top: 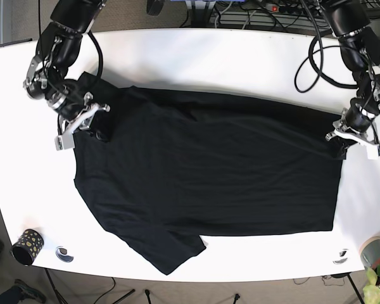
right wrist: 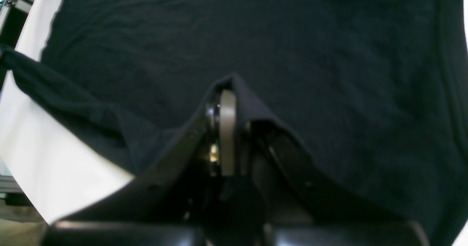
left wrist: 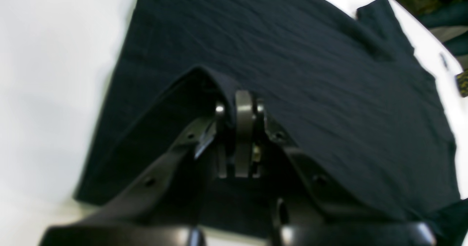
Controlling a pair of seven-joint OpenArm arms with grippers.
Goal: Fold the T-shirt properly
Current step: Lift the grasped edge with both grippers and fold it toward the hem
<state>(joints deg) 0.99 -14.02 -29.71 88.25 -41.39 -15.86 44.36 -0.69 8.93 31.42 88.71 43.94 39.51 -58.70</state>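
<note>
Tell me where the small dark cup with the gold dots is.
In the base view the cup stands at the table's near-left corner, apart from the T-shirt, beside a small round marker.

Black T-shirt (top: 209,177) spread mostly flat across the white table, far edge lifted at both corners.

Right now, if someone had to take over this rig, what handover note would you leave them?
Left gripper: shut on a pinch of the T-shirt at the edge on the base view's right.
Right gripper: shut on the T-shirt's edge on that view's left, near the sleeve.
The T-shirt lies spread out on the white table, one sleeve pointing toward the near edge. A small patterned cup stands at the near corner, apart from the cloth.
Done: both edges gripped.
Left: the first fold is under way, not finished; every later fold remains.
</note>
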